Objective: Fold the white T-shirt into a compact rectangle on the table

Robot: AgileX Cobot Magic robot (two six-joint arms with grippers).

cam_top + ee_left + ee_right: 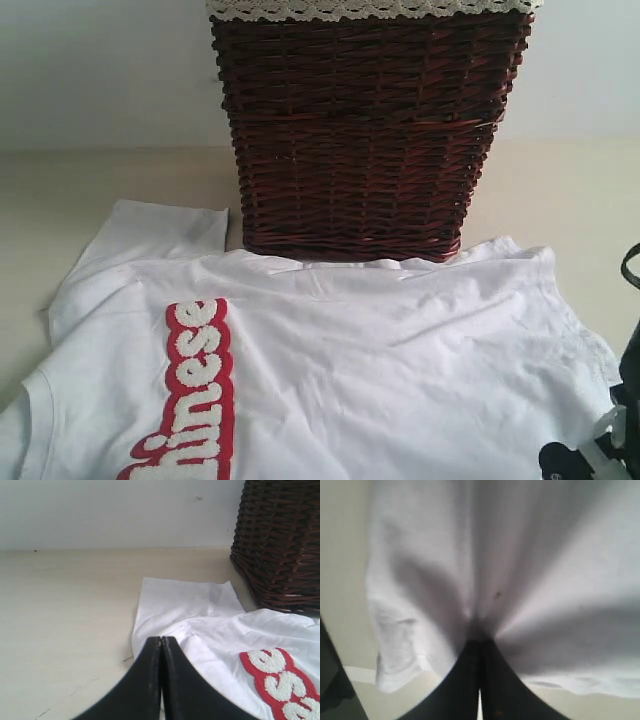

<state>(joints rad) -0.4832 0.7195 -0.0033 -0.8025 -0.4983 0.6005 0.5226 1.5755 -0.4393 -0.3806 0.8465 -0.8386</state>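
The white T-shirt (pixel 380 360) is lying spread on the surface (pixel 90 190) before the wicker basket (pixel 370 130). The right fingers (pixel 462 680) are clamping a pinch of its cloth, likely for folding. The left fingers (pixel 142 680) are pressing together at its sleeve edge, grip unclear.

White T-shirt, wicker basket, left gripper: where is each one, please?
white T-shirt (pixel 400 380), exterior view, plain fabric right of the lettering
wicker basket (pixel 365 130), exterior view, woven front wall
left gripper (pixel 161 641), left wrist view, between the shut fingertips
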